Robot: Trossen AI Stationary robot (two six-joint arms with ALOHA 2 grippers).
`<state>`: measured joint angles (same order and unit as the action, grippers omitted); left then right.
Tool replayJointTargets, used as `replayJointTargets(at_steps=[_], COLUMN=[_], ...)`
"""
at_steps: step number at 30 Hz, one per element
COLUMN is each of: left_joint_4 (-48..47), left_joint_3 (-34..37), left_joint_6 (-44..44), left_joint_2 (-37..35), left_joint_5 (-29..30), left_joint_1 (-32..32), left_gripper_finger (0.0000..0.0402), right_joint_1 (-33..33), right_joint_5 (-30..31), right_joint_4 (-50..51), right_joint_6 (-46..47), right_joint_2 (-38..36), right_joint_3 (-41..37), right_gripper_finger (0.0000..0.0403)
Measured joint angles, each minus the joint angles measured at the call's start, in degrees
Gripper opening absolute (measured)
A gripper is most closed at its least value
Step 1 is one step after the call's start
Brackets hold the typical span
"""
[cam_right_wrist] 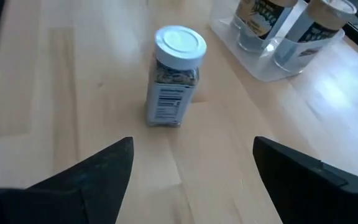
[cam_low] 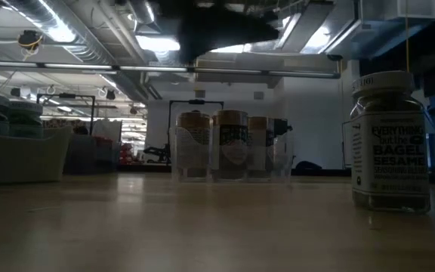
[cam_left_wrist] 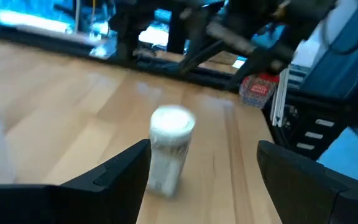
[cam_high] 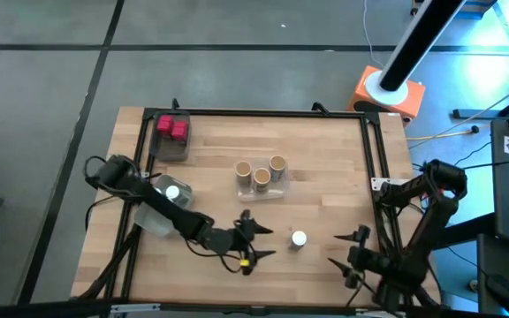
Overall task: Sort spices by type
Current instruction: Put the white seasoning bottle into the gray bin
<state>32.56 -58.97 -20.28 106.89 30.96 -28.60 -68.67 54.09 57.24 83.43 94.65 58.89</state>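
The white-capped jar (cam_high: 299, 238) stands upright and alone on the worktop (cam_high: 325, 177) near its front edge, between the left gripper (cam_high: 256, 240) and right gripper (cam_high: 353, 249), both with fingers spread and empty; it looks light, rigid and smooth-sided, best pinched across its body below the cap.

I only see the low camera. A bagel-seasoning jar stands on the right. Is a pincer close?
Observer: From above, the jar stands between the left pincer and the right pincer, both open, neither touching it.
Operator: More jars like it?
Observer: Two white-capped jars sit in a clear tray on the table's left.
Operator: Any red ones?
Observer: Red jars sit in a corner tray, far left.
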Motion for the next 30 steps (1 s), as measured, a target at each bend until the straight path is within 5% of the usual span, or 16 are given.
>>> replayJointTargets(at_steps=[10,30], left_joint_4=[-20.0,-12.1], left_joint_3=[-17.8,-23.2], left_joint_6=[8.3,13.9], left_joint_2=[6.4,16.2], left_joint_5=[-3.7,-14.1], left_joint_1=[4.2,9.0], left_gripper_finger=[0.0276,0.0276], right_joint_1=[0.0,0.1], right_joint_5=[5.4,5.9], right_joint_4=[-18.2,-19.9], right_joint_6=[-0.8,-2.7], right_joint_2=[0.0,0.0], right_joint_3=[-12.4,-12.6], right_gripper_finger=[0.0331,0.0331])
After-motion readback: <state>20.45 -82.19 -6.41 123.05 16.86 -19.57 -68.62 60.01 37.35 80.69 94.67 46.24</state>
